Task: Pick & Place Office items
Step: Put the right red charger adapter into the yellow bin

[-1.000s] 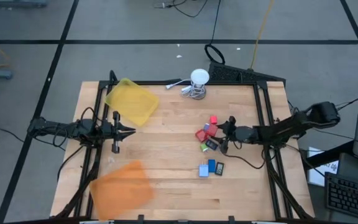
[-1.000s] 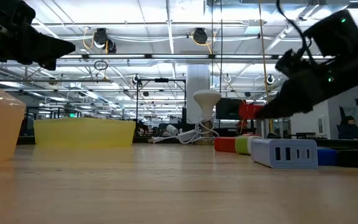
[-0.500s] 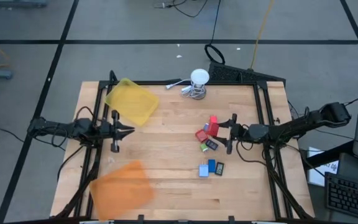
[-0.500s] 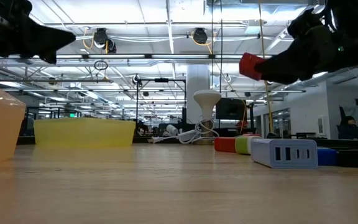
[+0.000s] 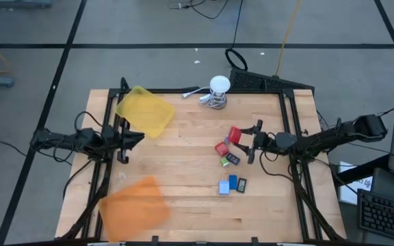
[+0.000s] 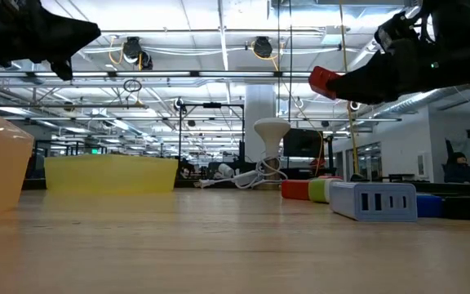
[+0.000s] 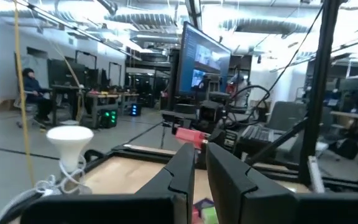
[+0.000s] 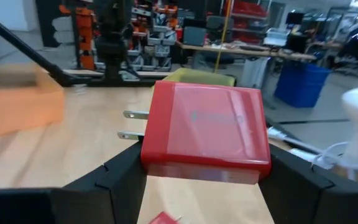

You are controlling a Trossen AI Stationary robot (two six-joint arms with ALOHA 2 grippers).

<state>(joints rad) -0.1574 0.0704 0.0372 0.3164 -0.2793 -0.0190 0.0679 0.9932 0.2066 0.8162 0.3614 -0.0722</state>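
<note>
Red plug block [image 8: 205, 131], two metal prongs sticking out one side, was clamped between the right gripper's [image 5: 251, 142] fingers, held up off the table; also seen in low view [image 6: 323, 81] well above the wood and from overhead [image 5: 236, 134]. Rest of the office items lay on the right half of the table [image 5: 183, 171]: a red piece [image 5: 221, 148], a green/dark pair [image 5: 230, 160] just below it, then a blue and black cluster [image 5: 232, 184] nearer the front edge. In low view a grey multi-port block [image 6: 374, 201] sat nearest the camera.

Left gripper [image 5: 134, 139] hung over the table's left side, near the yellow tray [image 5: 144, 111], fingers [image 7: 182, 171] close together w/ only a narrow slit between, holding nothing. Orange tray [image 5: 134, 201] at front-left corner, well apart from the items. White round object w/ cable [image 5: 217, 89] at the back edge.
</note>
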